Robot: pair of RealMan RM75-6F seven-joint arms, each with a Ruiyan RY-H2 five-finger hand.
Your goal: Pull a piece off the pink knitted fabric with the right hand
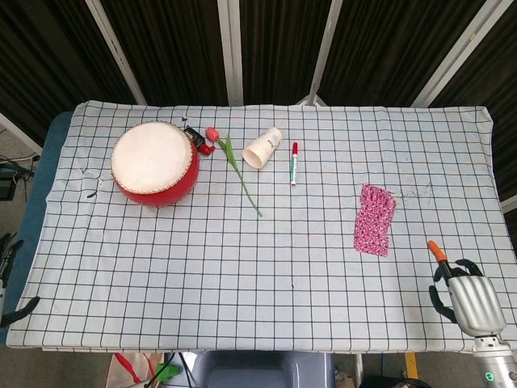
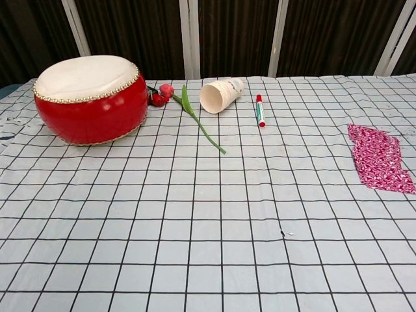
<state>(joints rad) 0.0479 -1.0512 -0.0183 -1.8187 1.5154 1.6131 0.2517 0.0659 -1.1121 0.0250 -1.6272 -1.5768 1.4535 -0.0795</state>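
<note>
You are only at the very start of this job: nothing is being pulled off the pink fabric (image 1: 374,220) yet, and it is lying flat and whole on the checked tablecloth (image 1: 266,267). Your right hand (image 1: 464,297) is hovering at the near right corner of the table, holding nothing, with one orange-tipped finger (image 1: 436,250) pointing forward and the other fingers looking curled in beside it. The fabric is lying ahead of that hand and off to its left, clearly apart from it, with bare cloth between them. The chest view is showing the fabric near its right edge but no hand at all, so you are working from the head view alone for now. Everything is left to do, I judge: reaching forward and left, settling the fingers on an edge of the fabric, pinching, and tugging a piece free. Your left hand is just showing at the far left edge of the head view. The drum (image 1: 154,162), flower (image 1: 229,156), paper cup (image 1: 262,147) and marker (image 1: 293,163) are sitting far off to the left.
</note>
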